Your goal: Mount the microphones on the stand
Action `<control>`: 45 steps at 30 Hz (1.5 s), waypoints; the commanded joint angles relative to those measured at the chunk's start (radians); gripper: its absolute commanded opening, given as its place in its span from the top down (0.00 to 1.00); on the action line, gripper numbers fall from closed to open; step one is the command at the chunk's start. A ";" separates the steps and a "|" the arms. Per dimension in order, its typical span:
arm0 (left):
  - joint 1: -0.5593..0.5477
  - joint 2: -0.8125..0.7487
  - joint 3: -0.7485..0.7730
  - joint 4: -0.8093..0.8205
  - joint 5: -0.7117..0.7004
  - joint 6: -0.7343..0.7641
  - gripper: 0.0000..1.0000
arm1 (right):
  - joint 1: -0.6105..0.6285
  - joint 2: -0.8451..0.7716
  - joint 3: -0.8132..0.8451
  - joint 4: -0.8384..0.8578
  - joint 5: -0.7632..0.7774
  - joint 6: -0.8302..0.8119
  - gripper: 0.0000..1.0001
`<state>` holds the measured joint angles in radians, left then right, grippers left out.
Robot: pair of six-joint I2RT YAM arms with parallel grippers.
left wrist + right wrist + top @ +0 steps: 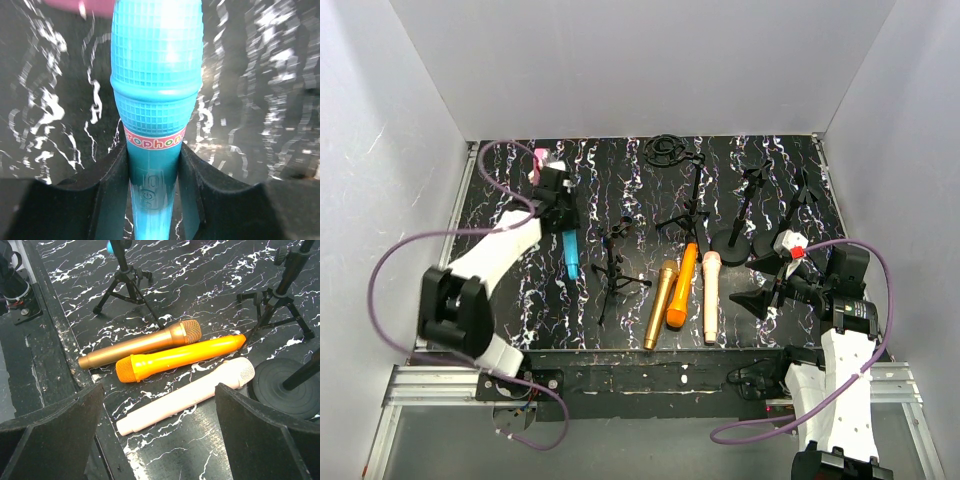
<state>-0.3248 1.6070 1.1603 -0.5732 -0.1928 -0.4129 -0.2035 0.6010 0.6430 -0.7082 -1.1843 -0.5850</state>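
- From above: the left tool [558, 200] is raised over the left part of the black marbled counter [520, 290]. It sits over the head end of the cyan microphone [570, 252], whose handle pokes out toward the near edge. A pink block [540, 157] sits just behind.
- Mid-counter, the gold microphone [660, 305], orange microphone [682, 285] and peach microphone [711, 295] lie side by side, near a small tripod stand [617, 270]. The right tool [762, 283] hangs just right of them, spread wide, nothing in it.
- Left wrist: both fingers [107, 200] press the cyan microphone [155, 100] on its handle, just below the red lettered band. The left tool [154, 167] is clamped on it.
- Right wrist: the right tool [160, 440] has its jaws wide apart by the near edge. The peach microphone [185, 395] lies nearest, with the orange microphone [180, 357] and gold microphone [140, 342] close together beyond. A round-base stand [285, 390] sits right by the peach head, and the small tripod stand [125, 280] is farther back.
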 commanded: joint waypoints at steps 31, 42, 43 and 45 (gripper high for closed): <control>-0.017 -0.464 0.047 0.906 0.826 -0.012 1.00 | -0.004 -0.001 -0.005 -0.008 -0.014 -0.027 0.02; -0.151 -0.440 0.035 0.886 0.774 0.080 1.00 | -0.004 0.002 -0.006 -0.007 -0.015 -0.029 0.02; -0.158 -0.438 0.035 0.874 0.770 0.095 1.00 | -0.004 0.003 -0.006 -0.007 -0.015 -0.029 0.02; -0.168 -0.435 0.033 0.852 0.759 0.127 1.00 | -0.004 0.003 -0.006 -0.007 -0.015 -0.030 0.02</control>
<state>-0.4755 1.1893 1.1793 0.2905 0.5941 -0.3565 -0.2035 0.6022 0.6430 -0.7082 -1.1847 -0.6029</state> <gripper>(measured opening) 0.364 0.983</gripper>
